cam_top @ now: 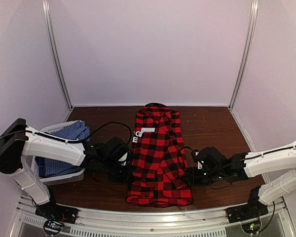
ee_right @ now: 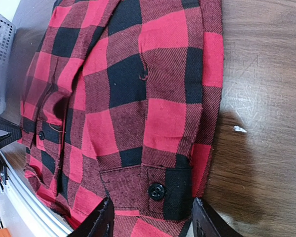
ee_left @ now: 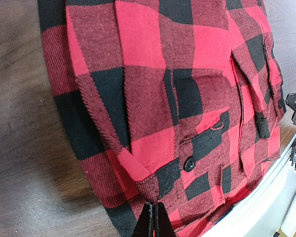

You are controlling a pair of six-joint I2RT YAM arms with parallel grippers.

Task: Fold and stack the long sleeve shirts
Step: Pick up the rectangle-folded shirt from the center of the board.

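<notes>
The plaid shirt (cam_top: 158, 158), likely soft and limp, lies on the bench (cam_top: 212, 128); best gripped at its doubled edges. The left tool (ee_left: 153, 222), at 9 o'clock, is pressed together; the right tool (ee_right: 153, 217), at 3 o'clock, gapes over a cuff.

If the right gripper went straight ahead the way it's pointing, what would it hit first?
Most likely the red plaid shirt: the right gripper is open, and the shirt's buttoned cuff lies just ahead between its fingers.

A dark brown wooden table (cam_top: 212, 123) (scuffed in places) lies under soft, even light; pale lilac walls (cam_top: 148, 49) rise behind and beside the table, joined by metal corner strips (cam_top: 56, 54).
</notes>
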